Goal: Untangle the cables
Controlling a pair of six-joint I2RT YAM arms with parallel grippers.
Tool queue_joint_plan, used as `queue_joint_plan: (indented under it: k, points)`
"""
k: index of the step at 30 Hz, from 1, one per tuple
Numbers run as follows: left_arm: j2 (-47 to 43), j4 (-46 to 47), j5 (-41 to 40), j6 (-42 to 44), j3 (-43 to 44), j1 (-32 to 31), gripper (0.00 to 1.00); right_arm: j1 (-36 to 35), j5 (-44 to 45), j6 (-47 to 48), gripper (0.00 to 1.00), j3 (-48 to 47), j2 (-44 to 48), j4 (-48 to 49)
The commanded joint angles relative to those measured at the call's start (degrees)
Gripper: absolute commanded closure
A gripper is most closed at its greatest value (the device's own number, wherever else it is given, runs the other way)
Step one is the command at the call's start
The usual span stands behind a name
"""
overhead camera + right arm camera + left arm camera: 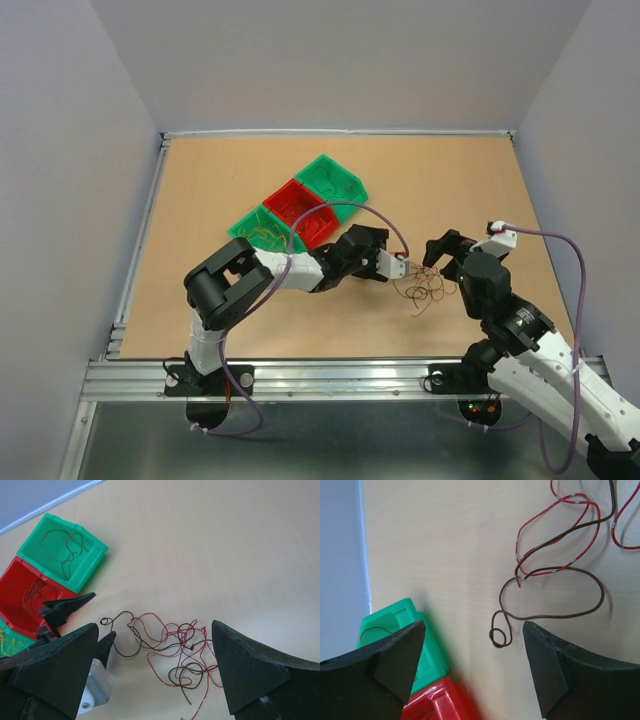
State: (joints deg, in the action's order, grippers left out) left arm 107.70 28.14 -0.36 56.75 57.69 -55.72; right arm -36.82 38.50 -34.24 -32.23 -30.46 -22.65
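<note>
A loose clump of red and dark brown cables (425, 290) lies on the table between my two grippers. In the right wrist view the clump (175, 645) sits between my open, empty right gripper (155, 627). A dark brown strand with a small end loop (106, 621) reaches left toward the left gripper's fingers (106, 645). In the left wrist view that brown loop (500, 637) lies just ahead of my open, empty left gripper (474, 630), with red strands (560, 535) beyond. From above, the left gripper (404, 266) is left of the clump and the right gripper (433, 262) is just above it.
Three small bins stand in a row behind the left arm: green (335, 180), red (300, 210) and green (262, 228). They hold thin sorted wires. The nearest green bin (400, 625) and the red bin (437, 700) lie close to the left finger. Grey walls surround the table.
</note>
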Motion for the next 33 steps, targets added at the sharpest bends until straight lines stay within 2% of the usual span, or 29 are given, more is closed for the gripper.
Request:
queue_joint_plan:
  k: [1, 2, 3, 5, 6, 7, 11, 16, 18, 20, 22, 23, 24, 25, 29, 32, 33]
  points:
    - [3.3, 2.6, -1.0, 4.6, 1.6, -1.6, 0.15, 0.0, -0.4, 1.2, 0.0, -0.4, 0.2, 3.1]
    - [3.6, 2.5, -0.9, 4.4, 1.5, -2.0, 0.2, 0.1, -0.6, 1.0, 0.0, -0.4, 0.4, 3.2]
    - [3.7, 2.5, -0.6, 4.0, 1.3, -2.4, 0.37, 0.0, -0.7, 1.1, 0.0, -0.3, 0.7, 3.4]
    - [3.0, 2.3, 2.4, 3.0, -0.3, -3.3, 0.61, 0.1, -1.0, 1.0, 0.0, 0.1, 1.5, 3.7]
    - [2.1, 2.3, 3.0, 2.6, -0.8, -3.6, 0.87, 0.1, -0.9, 0.9, 0.0, 0.2, 1.9, 3.7]
    - [1.6, 2.3, 3.1, 1.8, -1.2, -3.9, 1.0, 0.1, -0.8, 0.8, 0.0, 0.5, 2.2, 3.8]
    - [-3.2, 1.7, 0.8, -4.8, -1.6, -4.0, 1.0, 0.1, -0.9, 1.3, 0.0, 1.2, 3.5, 3.8]
    - [-16.5, -4.0, 8.5, -13.8, -2.2, 0.2, 1.0, 0.0, -4.1, 5.1, 0.0, 2.7, 2.0, 9.5]
    - [-21.3, -7.3, 11.3, -18.7, -1.5, 2.7, 1.0, 0.1, -6.8, 7.2, 0.01, 4.7, 3.4, 14.6]
    - [-24.0, -9.6, 13.8, -21.9, -1.0, 4.9, 1.0, 0.0, -12.5, 9.4, 0.03, 7.0, 5.5, 19.6]
    - [-27.4, -9.2, 20.5, -28.4, -1.0, 8.8, 1.0, 0.1, -20.5, 14.3, 0.04, 10.1, 8.3, 28.7]
    - [-28.1, -9.1, 20.5, -28.5, -1.0, 10.0, 1.0, 0.1, -23.9, 14.3, 0.04, 10.7, 8.6, 28.7]
    - [-28.5, -8.7, 24.1, -31.1, -1.2, 11.1, 1.0, 0.1, -27.1, 16.9, 0.04, 10.9, 8.6, 31.0]
    - [-29.2, -8.5, 25.7, -31.9, -1.2, 12.6, 1.0, 0.1, -33.2, 18.2, 0.04, 11.0, 7.4, 31.8]
    - [-29.2, -7.9, 29.1, -33.1, -1.4, 13.2, 1.0, 0.1, -43.6, 23.9, 0.04, 10.7, 0.3, 35.7]
    - [-29.3, -7.9, 29.9, -33.4, -1.5, 13.3, 1.0, 0.0, -47.2, 25.6, 0.04, 10.7, -5.9, 41.7]
    - [-29.6, -7.8, 30.1, -33.7, -1.5, 13.4, 1.0, 0.1, -47.6, 26.7, 0.04, 10.3, -11.1, 44.8]
